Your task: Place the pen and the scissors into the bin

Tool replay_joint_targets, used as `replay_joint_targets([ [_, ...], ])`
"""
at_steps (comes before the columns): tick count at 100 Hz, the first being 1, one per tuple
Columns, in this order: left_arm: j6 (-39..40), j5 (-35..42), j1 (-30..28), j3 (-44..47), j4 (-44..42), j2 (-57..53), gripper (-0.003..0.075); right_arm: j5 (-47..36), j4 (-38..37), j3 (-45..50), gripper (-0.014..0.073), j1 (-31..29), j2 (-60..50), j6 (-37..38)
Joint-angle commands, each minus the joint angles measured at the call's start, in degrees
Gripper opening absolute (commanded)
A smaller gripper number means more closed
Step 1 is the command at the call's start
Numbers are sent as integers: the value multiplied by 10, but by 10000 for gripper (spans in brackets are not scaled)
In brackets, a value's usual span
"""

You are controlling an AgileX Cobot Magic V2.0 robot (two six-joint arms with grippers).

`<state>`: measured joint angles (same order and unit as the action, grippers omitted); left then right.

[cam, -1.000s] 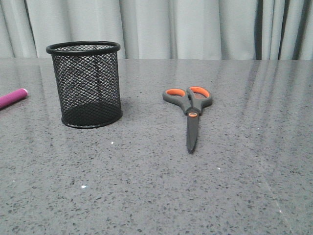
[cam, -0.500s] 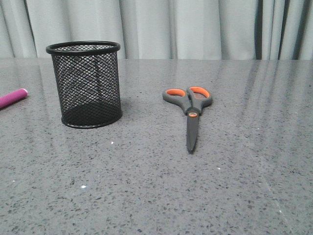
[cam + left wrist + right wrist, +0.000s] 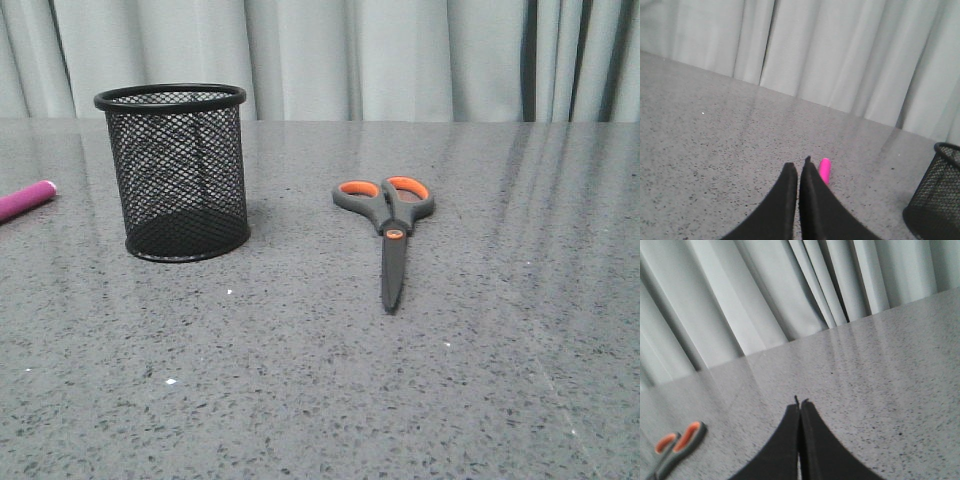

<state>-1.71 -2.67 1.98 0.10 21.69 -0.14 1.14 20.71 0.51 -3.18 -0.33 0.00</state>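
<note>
The black wire-mesh bin (image 3: 177,170) stands upright on the grey table, left of centre. The scissors (image 3: 388,222) lie flat to its right, orange-lined handles far, blades pointing toward the near edge. The magenta pen (image 3: 25,200) lies at the far left edge of the front view, partly cut off. My left gripper (image 3: 798,167) is shut and empty above the table, with the pen (image 3: 824,170) just beyond its tips and the bin (image 3: 936,197) off to one side. My right gripper (image 3: 800,404) is shut and empty, with the scissors' handles (image 3: 679,440) off to its side. Neither gripper shows in the front view.
Pale grey curtains (image 3: 350,55) hang along the table's far edge. The speckled grey tabletop (image 3: 300,390) stretches bare toward the near edge.
</note>
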Motion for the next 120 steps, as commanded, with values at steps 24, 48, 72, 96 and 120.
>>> replay_joint_targets([
  [24, 4, 89, 0, 9, 261, -15, -22, -56, 118, 7, -75, -3, -12, 0],
  [48, 4, 55, 0, -12, 274, -10, -22, 59, 120, -40, -57, -3, 11, 0],
  [72, 1, -64, 0, -124, 134, 76, -22, 171, 68, -147, -57, -3, 137, -28],
  [96, 1, -265, 0, -319, -67, 240, -22, 269, 6, -286, -57, 6, 287, -48],
  [120, 1, -341, 0, -407, -89, 349, -21, 271, 28, -317, -57, 6, 336, -48],
])
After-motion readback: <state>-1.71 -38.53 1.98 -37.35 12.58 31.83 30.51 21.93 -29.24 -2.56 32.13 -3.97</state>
